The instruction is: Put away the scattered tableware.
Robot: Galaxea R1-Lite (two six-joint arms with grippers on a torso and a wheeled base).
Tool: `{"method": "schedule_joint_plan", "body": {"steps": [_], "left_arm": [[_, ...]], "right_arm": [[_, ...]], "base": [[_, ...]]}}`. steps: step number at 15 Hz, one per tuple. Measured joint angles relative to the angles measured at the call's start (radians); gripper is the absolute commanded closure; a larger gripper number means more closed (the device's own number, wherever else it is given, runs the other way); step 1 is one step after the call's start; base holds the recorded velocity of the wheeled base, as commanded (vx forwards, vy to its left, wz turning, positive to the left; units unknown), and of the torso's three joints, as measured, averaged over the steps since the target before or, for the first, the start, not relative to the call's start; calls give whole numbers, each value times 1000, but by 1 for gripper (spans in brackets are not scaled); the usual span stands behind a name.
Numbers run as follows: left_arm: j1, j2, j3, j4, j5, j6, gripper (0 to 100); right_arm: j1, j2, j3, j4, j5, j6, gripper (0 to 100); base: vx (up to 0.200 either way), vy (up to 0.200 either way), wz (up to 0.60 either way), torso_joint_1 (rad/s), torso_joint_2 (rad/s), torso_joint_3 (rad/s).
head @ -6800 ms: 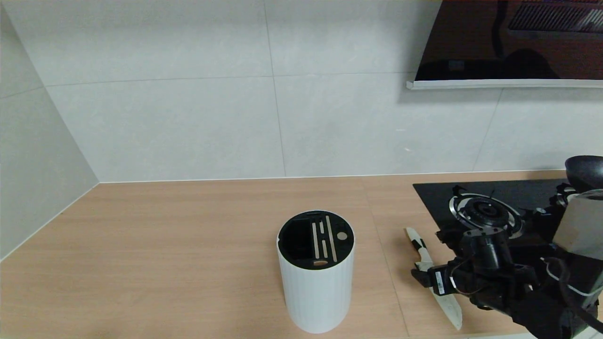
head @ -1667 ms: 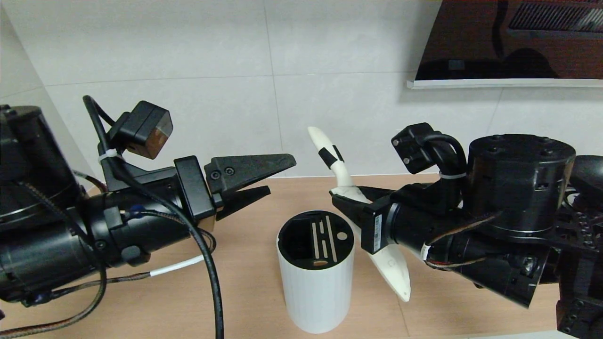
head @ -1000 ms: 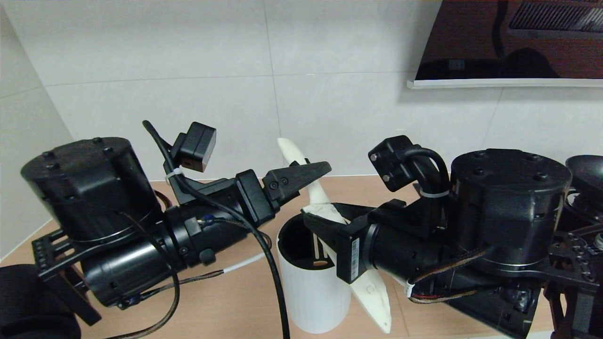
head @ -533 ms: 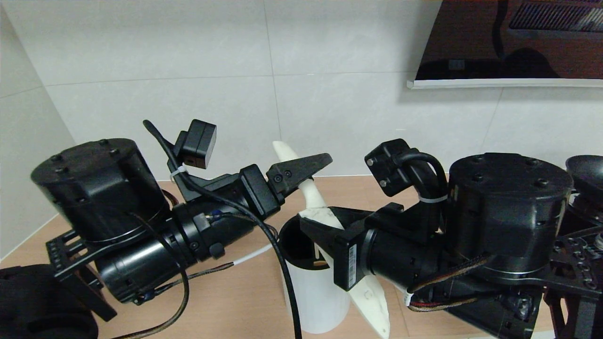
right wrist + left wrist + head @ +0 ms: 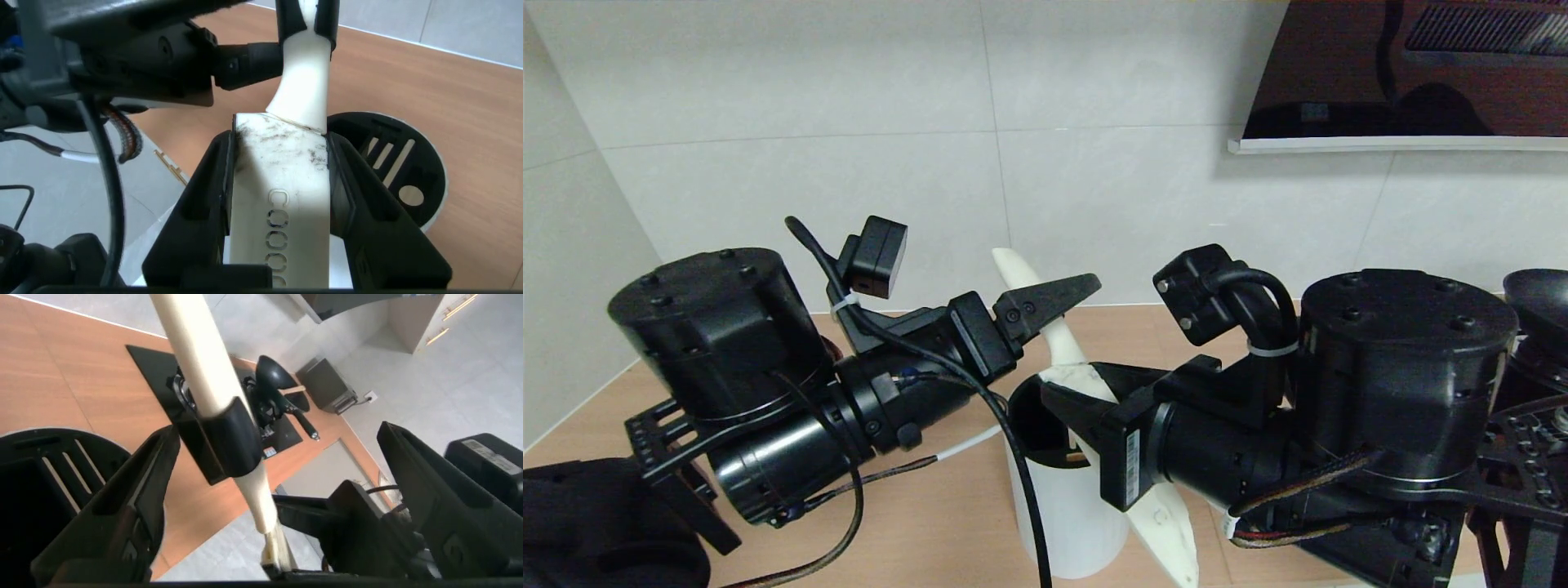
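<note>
Pinching the white knife [image 5: 1062, 347] with a black band round its handle, my right end effector [image 5: 1082, 384] is clamped across the flat of the blade, just below where the handle starts. So the knife's up in the air, right over the white cylindrical holder [image 5: 1066, 506] with the black slotted top. That holder stands on the pale wooden desk [image 5: 915, 523].

Long axis is steep but not quite vertical. The handle end is up and leaning toward the wall, and the blade runs down toward me past the holder's right side.

My left end effector [image 5: 1066, 314] is spread wide with the handle sitting between its fingers. It's closer to one finger than the other, and I honestly can't tell if it's touching that one. Left is the arm nearer the handle and right has the blade, so my guess is a handover, with the left closing on the banded part.

Hard bits: the blade tip is cut off at the bottom of the head view, and my arms cover most of the slots there. I can't judge whether the blade lines up with any slot.
</note>
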Motion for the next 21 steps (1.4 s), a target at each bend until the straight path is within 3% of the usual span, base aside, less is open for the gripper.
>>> {"method": "schedule_joint_plan", "body": {"steps": [13,14,21], "left_arm": [[1,2,-1,-1,0,1,100],[1,0,-1,-1,0,1,100],[1,-7,-2,-1,-1,0,100]], "right_arm": [[0,-16,3,2,0,0,100],[-2,-17,2,2,1,0,0],[-6,-18,0,0,0,0,0]], "base": [[0,0,0,0,0,0],[0,0,0,0,0,0],[0,0,0,0,0,0]]}}
